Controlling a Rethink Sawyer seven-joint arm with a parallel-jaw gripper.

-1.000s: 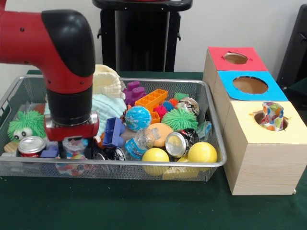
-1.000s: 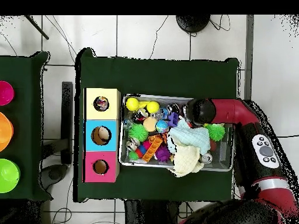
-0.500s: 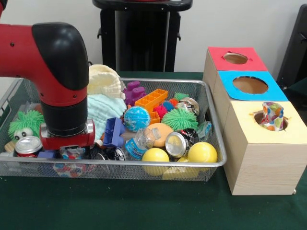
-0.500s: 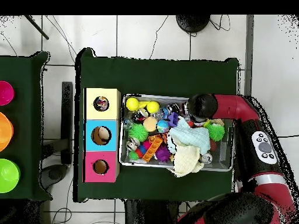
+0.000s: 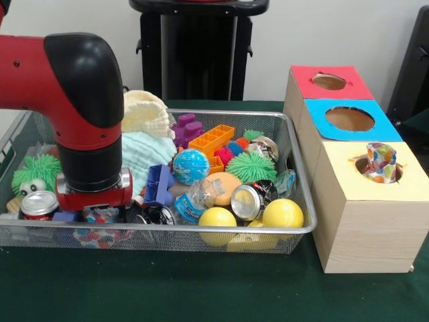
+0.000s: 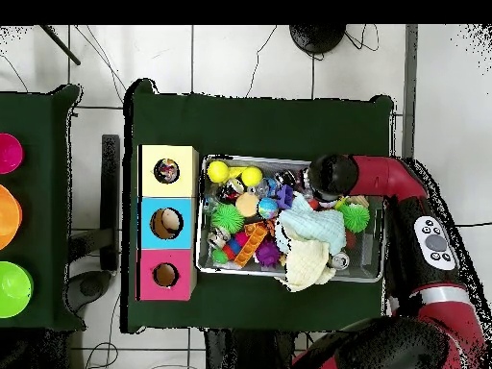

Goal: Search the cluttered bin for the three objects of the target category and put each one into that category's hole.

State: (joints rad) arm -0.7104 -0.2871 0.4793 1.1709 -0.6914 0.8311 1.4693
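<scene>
Wire basket (image 5: 303, 201) on green table (image 5: 201, 288), filled with mixed toys; three-part wooden box (image 5: 365, 228) standing just right of it, with red top (image 5: 305, 80) far, blue top (image 5: 322, 127) in the middle, yellow top (image 5: 335, 174) near, each with a round hole. Colourful wrapped packet (image 5: 381, 161) standing upright in the hole of the yellow part, sticking out above it. Red and black arm (image 5: 80, 100) reaching down into the near left part of the basket, its gripper (image 5: 100, 213) low among the clutter, over a clear packet with coloured bits (image 5: 100, 215); fingers hidden behind the wrist and the toys, so cannot tell how far the jaws stand apart or whether anything is held. Soda can (image 5: 40, 203) just left of the gripper, green fuzzy toy with eyes (image 5: 33, 173) behind the can. Pale yellow cloth (image 5: 144, 111) and light blue cloth (image 5: 151, 151) at the far left centre. Purple block (image 5: 186, 127), orange brick (image 5: 211, 139), blue globe ball (image 5: 192, 166) and green spiky ball (image 5: 251, 166) in the middle. Two yellow balls (image 5: 283, 213) at the near right rim, silver can (image 5: 246, 201) just between and behind them. In the overhead view, arm (image 6: 384, 183) entering the basket (image 6: 375, 274) from the right.
</scene>
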